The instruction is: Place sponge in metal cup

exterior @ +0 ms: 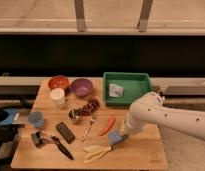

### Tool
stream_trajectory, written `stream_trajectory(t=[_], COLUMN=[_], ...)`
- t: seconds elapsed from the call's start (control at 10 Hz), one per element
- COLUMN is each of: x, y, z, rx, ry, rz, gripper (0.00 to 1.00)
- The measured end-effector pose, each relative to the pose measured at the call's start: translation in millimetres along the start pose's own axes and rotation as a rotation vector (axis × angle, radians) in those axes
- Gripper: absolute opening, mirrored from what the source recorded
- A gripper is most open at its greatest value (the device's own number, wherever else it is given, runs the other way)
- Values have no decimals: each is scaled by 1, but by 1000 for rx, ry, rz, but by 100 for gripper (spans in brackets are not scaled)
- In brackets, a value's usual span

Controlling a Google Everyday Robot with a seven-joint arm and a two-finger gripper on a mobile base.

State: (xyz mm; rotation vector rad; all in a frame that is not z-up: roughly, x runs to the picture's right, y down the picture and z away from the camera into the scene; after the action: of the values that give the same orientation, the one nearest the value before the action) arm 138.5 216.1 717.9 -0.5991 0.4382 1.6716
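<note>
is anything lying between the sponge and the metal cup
The sponge is at the gripper, front right of the table. Between it and the metal cup lie a red pepper and a light utensil, both flat on the wood. Lifted over them, the sponge likely passes clear.

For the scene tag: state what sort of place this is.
Probably a lab or office test area staged as a kitchen: a wooden table with an orange bowl, a white cup and grapes, a green tray, a window behind. The gripper holds the sponge near the table's front.
</note>
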Motion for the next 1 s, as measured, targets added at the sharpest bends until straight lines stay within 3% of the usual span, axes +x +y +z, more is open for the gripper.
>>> stream_trajectory(t=[0.1,0.5,0.8,1.0], x=[-3,-28,-58,-72], y=[9,46,80,90], z=[-21,-70,-81,-87], rx=[3,53,68,71], ry=[-28,-111,-146,-157], rz=[-6,-39,-82,-103], gripper=[0,0,0,0])
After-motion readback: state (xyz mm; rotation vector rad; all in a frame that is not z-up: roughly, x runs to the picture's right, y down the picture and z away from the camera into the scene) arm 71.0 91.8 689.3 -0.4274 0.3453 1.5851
